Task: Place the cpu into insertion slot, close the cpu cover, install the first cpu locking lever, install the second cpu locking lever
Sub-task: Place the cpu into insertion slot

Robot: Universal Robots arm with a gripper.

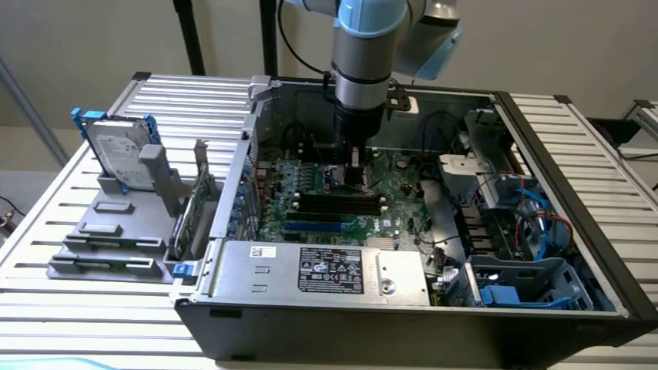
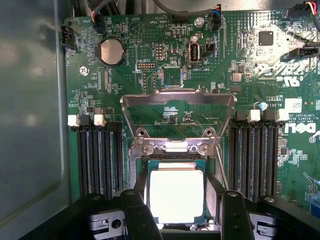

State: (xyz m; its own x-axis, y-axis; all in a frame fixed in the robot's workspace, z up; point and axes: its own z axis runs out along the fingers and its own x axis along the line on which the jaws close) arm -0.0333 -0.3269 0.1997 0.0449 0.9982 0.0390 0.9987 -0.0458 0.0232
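At the middle of the motherboard (image 2: pixel 90 95), the cpu (image 2: pixel 176 195) lies in the insertion slot (image 2: pixel 141 187). The gripper (image 2: pixel 183 212) straddles it with jaws spread apart, holding it by opposite edges, and the cpu cover (image 2: pixel 177 107) stands open. The cpu is judged light, stiff and fragile, so grip it by opposite edges only.

**Bright metal on a matt board**

The cpu (image 2: pixel 176 195) has a smooth, pale metal lid with a soft sheen. The cpu cover (image 2: pixel 177 95) is bare, shiny silvery metal. The motherboard (image 2: pixel 240 45) is matt green, and its memory slots (image 2: pixel 97 160) are dull black plastic.

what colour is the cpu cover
The cpu cover is silvery metal, clearest in the wrist view.
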